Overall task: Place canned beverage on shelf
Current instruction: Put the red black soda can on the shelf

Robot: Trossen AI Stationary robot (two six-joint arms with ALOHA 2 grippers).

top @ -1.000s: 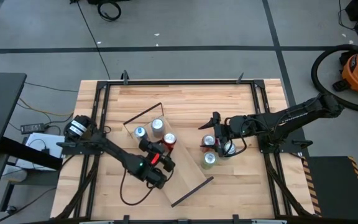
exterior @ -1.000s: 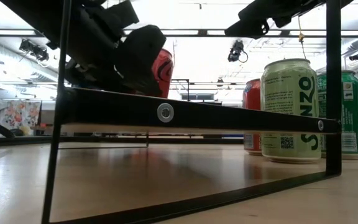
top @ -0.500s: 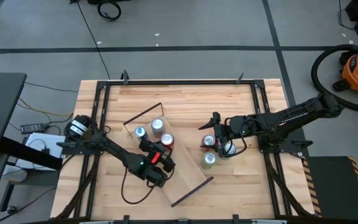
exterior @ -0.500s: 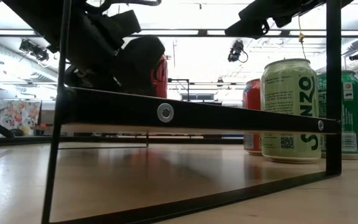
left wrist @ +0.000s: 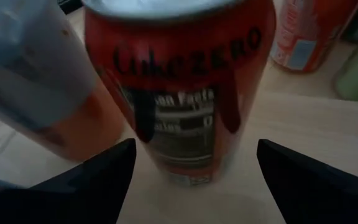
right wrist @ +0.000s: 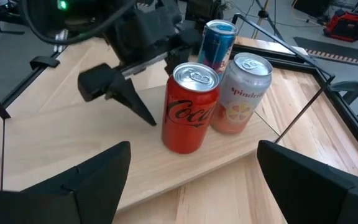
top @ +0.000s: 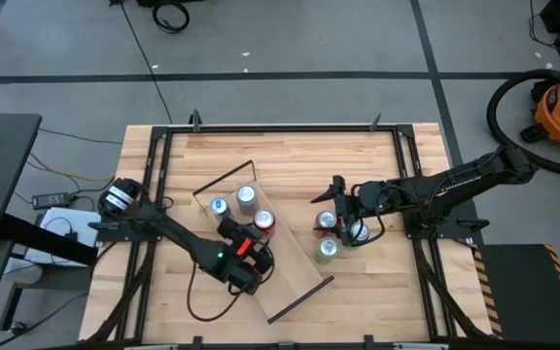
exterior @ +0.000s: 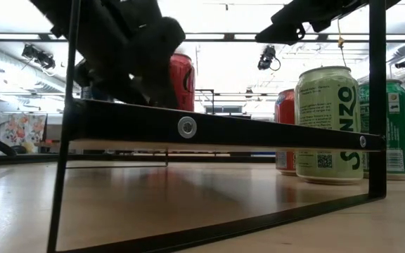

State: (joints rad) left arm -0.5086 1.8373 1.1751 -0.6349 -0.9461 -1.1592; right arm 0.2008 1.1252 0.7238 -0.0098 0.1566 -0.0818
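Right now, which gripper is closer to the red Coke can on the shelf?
Left. The left gripper sits open right beside the red Coke can on the shelf. The right gripper is farther off, across the table among the other cans.

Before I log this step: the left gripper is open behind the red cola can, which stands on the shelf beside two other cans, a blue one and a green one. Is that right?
Nearly. The can beside the red cola can and blue can on the shelf is pale orange, not green, as the right wrist view shows. The left gripper is indeed open.
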